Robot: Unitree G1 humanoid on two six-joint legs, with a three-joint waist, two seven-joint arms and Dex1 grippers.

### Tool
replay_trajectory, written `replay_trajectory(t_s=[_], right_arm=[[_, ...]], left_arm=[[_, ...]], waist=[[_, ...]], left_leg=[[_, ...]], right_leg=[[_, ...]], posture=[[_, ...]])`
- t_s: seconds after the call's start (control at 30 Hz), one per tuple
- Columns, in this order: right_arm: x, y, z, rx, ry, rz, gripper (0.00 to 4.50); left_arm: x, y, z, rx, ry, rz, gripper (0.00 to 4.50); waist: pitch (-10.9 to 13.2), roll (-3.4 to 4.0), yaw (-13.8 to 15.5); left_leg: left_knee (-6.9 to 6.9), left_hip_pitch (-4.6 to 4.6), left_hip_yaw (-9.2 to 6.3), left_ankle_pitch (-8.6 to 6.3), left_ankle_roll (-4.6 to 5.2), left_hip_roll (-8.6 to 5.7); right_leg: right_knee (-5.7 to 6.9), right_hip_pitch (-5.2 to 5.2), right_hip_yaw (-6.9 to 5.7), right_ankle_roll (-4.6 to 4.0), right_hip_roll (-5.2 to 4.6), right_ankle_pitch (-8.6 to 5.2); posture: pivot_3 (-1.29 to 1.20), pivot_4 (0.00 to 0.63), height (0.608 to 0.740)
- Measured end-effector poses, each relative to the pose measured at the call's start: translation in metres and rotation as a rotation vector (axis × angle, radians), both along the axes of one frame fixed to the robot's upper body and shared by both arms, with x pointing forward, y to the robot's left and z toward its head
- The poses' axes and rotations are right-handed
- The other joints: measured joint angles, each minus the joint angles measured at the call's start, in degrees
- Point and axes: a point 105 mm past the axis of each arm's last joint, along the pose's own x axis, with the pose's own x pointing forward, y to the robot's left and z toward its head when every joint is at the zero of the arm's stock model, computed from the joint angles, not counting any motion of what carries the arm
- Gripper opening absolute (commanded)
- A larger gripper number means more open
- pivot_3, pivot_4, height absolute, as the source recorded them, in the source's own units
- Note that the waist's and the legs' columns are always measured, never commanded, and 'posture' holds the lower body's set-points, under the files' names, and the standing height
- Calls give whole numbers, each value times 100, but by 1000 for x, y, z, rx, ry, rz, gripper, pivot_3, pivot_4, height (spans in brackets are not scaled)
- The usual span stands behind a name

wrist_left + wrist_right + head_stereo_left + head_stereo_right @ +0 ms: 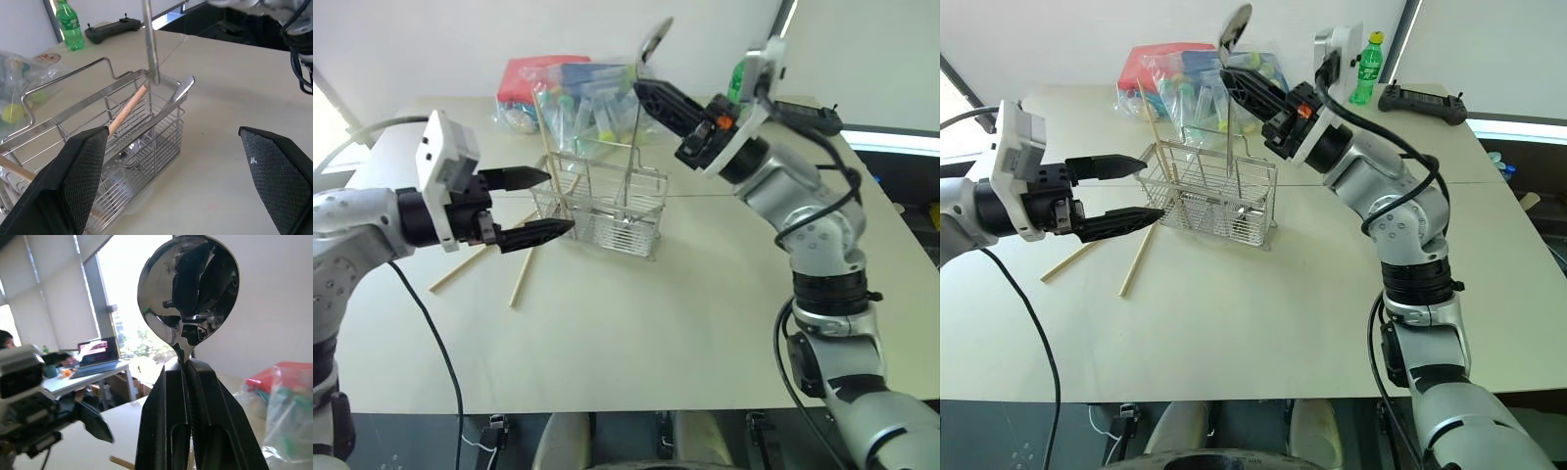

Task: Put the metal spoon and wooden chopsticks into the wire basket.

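spoon held upright over the basket, two chopsticks on the table

while the right gripper point(651, 93) is clamped shut on the metal spoon point(654, 41), the spoon stands bowl-up, its thin handle running down from the fingers into the wire basket point(607, 201). the basket sits on the table point(685, 294), just in front of a clear bag of tubes point(573, 93). one of the wooden chopsticks point(128, 108) leans inside the basket, its top end poking above the rim; two more chopsticks point(524, 274) lie flat on the table beside the basket, on the robot's left. the left gripper point(540, 203) hovers beside the basket's left end with its fingers spread wide and nothing between them. a green bottle point(1364, 69) and a black controller point(1420, 98) sit at the far edge.
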Motion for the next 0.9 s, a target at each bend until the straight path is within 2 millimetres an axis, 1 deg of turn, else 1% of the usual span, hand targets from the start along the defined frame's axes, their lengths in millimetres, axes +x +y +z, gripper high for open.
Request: replay_trajectory(t_s=[0.1,0.17,0.23,0.4,0.43,0.5,0.6,0.8,0.9], right_arm=[[11,-6,-13,-29,1,-58,22],[17,-9,-24,-52,9,-93,665],[21,-9,-32,-67,27,-107,1487],[24,-12,-40,-96,33,-137,4162],[24,-14,-43,-100,39,-147,4489],[26,-20,-47,-102,49,-170,4489],[28,-28,-46,-110,44,-200,4489],[24,-47,-35,-118,16,-245,4489],[21,-61,-30,-172,1,-265,4489]], left_arm=[[-1,-1,1,2,-6,0,4500],[-1,-1,1,1,-7,0,4500],[-1,0,2,-1,-10,4,4500],[-1,0,2,-1,-13,7,4500],[-1,0,2,-1,-13,7,4500],[0,0,3,0,-15,10,4500],[3,1,5,1,-20,12,4500],[9,-1,6,-6,-22,4,4500],[11,-2,3,-2,-14,-2,4500]], waist=[[0,0,-9],[0,0,-21],[0,1,-48],[0,0,-104],[0,0,-104],[0,1,-104],[0,0,-98],[0,0,-96],[1,2,-89]], left_leg=[[-2,0,-1,0,0,0],[-5,0,0,0,0,0],[-5,0,-1,0,0,0],[-4,3,-2,0,0,0],[-5,4,-2,0,0,0],[-4,4,-2,0,0,0],[-2,4,-2,0,-1,0],[-4,4,-2,0,-1,0],[-3,3,-2,0,-1,0]], right_leg=[[0,0,0,1,0,0],[0,0,0,1,1,1],[0,0,0,2,1,1],[0,3,0,2,1,1],[0,3,0,2,1,1],[1,3,0,1,1,1],[1,4,0,1,1,1],[-2,6,0,2,1,1],[-2,6,0,2,1,1]], posture=[[0,150,691],[0,150,691],[0,150,691],[0,150,691],[0,150,691],[0,150,691],[0,150,691],[0,150,691],[0,150,691]])
